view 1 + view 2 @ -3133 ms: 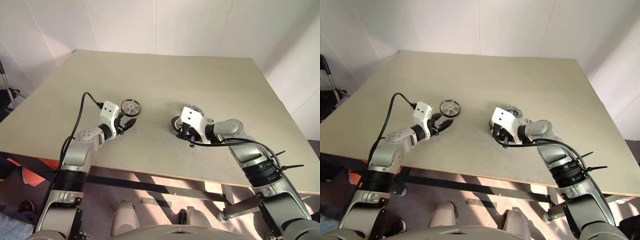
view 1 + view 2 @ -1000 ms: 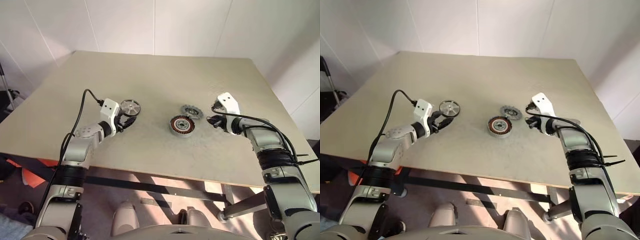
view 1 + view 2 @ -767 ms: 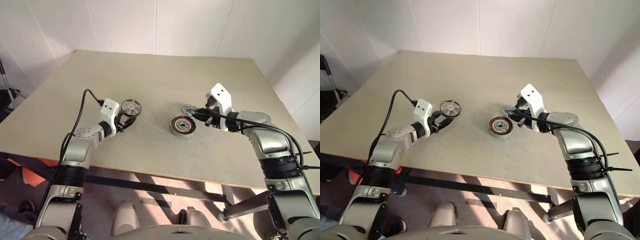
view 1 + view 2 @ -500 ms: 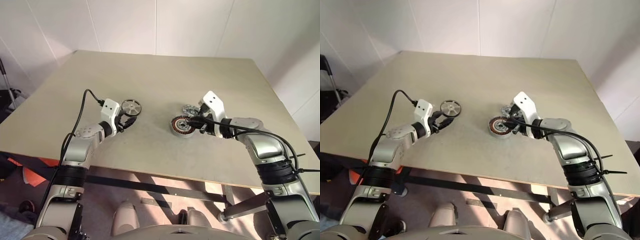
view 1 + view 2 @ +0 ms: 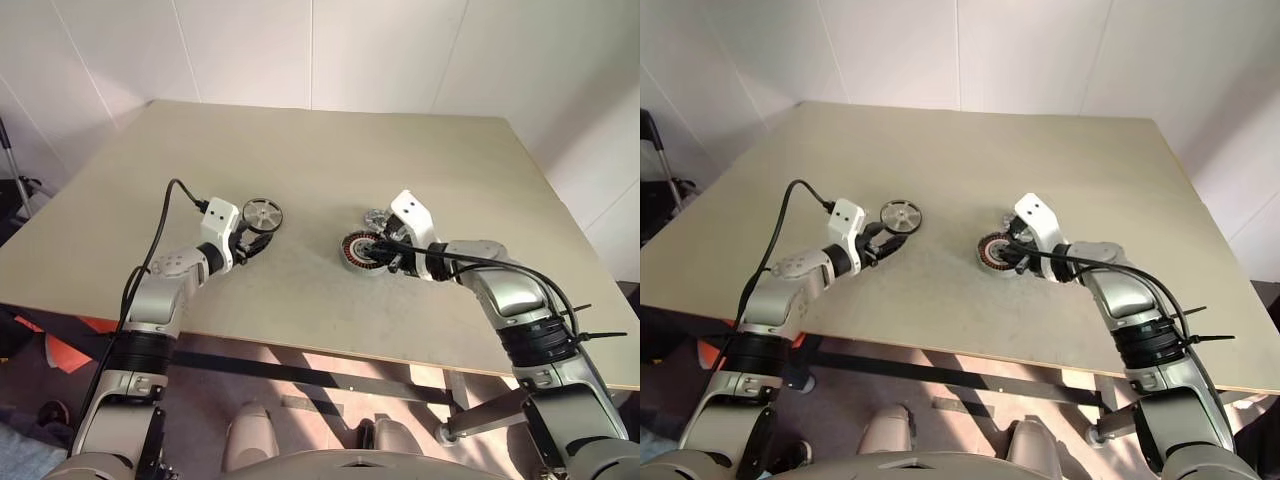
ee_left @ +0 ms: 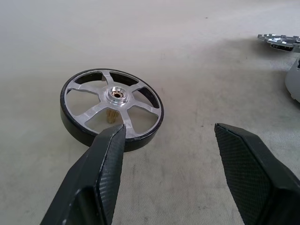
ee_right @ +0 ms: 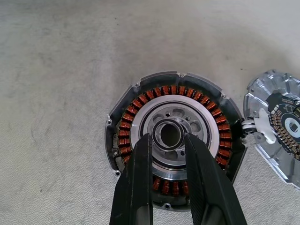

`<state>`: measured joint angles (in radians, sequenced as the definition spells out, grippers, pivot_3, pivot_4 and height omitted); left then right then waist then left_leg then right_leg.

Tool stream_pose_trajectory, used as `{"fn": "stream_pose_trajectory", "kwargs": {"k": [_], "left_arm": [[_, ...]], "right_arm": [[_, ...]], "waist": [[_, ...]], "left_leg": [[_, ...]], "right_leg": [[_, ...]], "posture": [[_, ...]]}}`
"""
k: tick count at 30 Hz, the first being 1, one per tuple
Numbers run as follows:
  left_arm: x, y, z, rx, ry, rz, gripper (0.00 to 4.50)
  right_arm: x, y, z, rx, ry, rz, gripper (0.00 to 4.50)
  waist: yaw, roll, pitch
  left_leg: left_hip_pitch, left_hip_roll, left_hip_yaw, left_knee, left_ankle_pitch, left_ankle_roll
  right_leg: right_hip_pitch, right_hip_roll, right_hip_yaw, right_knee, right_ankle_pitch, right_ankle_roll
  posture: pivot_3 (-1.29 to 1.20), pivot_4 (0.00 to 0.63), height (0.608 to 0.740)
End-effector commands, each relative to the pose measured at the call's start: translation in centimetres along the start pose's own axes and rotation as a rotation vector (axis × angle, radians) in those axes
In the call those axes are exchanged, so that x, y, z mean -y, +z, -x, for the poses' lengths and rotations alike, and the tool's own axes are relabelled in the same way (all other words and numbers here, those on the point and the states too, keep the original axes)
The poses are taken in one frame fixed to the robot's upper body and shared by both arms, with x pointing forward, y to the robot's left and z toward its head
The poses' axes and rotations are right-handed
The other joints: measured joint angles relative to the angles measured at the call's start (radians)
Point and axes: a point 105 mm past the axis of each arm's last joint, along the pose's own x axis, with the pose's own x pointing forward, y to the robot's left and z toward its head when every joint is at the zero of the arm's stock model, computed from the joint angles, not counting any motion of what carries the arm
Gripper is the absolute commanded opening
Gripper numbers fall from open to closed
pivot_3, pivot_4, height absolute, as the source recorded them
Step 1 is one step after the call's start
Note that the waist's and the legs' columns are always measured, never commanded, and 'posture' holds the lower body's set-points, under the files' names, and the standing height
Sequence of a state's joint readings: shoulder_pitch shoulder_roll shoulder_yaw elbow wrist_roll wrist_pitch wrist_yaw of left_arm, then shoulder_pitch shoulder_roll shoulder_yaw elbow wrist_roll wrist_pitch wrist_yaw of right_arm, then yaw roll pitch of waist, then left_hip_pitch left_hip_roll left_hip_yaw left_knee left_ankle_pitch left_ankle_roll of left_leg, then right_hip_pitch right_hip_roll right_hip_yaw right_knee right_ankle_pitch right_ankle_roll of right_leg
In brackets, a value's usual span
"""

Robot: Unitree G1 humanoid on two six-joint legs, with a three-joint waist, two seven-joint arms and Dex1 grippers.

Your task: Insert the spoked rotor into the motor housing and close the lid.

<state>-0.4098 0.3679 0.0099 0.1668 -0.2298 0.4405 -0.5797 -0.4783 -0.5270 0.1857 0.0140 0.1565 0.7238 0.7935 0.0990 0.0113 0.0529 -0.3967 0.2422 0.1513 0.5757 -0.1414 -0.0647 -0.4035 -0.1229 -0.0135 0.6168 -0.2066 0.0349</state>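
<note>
1. Our right gripper (image 7: 174,176) has shifted a little and now hangs right over the motor housing (image 7: 136,110). Its two black fingers (image 7: 138,187) are close together with a thin gap, and they hold nothing. They point at the hole in the middle of the housing.

2. Our left gripper (image 6: 171,154) has not moved at all. Its fingers (image 6: 105,159) are spread wide and hold nothing. One finger sits just in front of the spoked rotor (image 6: 111,108), but we cannot tell if it touches.

3. We see the motor housing lying flat near the middle of the table (image 5: 320,150), open side up, with its ring of orange-red wire all around. Nothing is inside it yet.

4. We see the lid (image 7: 276,140) lying just beside the housing, on the far side of it. A small white plug sits between the two.

5. We see the spoked rotor lying flat on the table, well apart from the housing, over on our left.

6. We think the right hand came back to steady the housing. The rotor still has to be picked up and carried across, so the job has hardly begun.
</note>
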Motion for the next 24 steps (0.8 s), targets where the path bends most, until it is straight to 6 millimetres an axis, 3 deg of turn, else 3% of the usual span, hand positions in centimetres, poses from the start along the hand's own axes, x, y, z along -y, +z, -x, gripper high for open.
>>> {"fn": "stream_pose_trajectory", "kwargs": {"k": [1, 18, 24], "left_arm": [[-0.3, 1.4, 0.3, 0.045, 0.013, -0.027, 3.2], [-0.1, 1.1, 0.3, 0.039, 0.007, -0.027, 3.2], [-0.2, 1.1, 0.3, 0.039, 0.011, -0.026, 3.2]], "right_arm": [[0.4, 1.3, -0.1, 0.03, -0.018, 0.041, 0.64], [1.3, 1.4, 0.1, 0.031, -0.044, 0.042, 0.64], [0.6, 2.7, 0.5, 0.082, -0.026, 0.079, 2.68]], "waist": [[0.0, 0.0, 0.0], [0.0, 0.0, 0.0], [0.0, 0.0, 0.0]], "left_leg": [[0.0, 0.0, 0.0, 0.0, 0.0, 0.0], [0.0, 0.0, 0.0, 0.0, 0.0, 0.0], [0.0, 0.0, 0.0, 0.0, 0.0, 0.0]], "right_leg": [[0.0, 0.0, 0.0, 0.0, 0.0, 0.0], [0.0, 0.0, 0.0, 0.0, 0.0, 0.0], [0.0, 0.0, 0.0, 0.0, 0.0, 0.0]], "posture": [[0.0, 0.0, 0.74], [0.0, 0.0, 0.74], [0.0, 0.0, 0.74]]}}
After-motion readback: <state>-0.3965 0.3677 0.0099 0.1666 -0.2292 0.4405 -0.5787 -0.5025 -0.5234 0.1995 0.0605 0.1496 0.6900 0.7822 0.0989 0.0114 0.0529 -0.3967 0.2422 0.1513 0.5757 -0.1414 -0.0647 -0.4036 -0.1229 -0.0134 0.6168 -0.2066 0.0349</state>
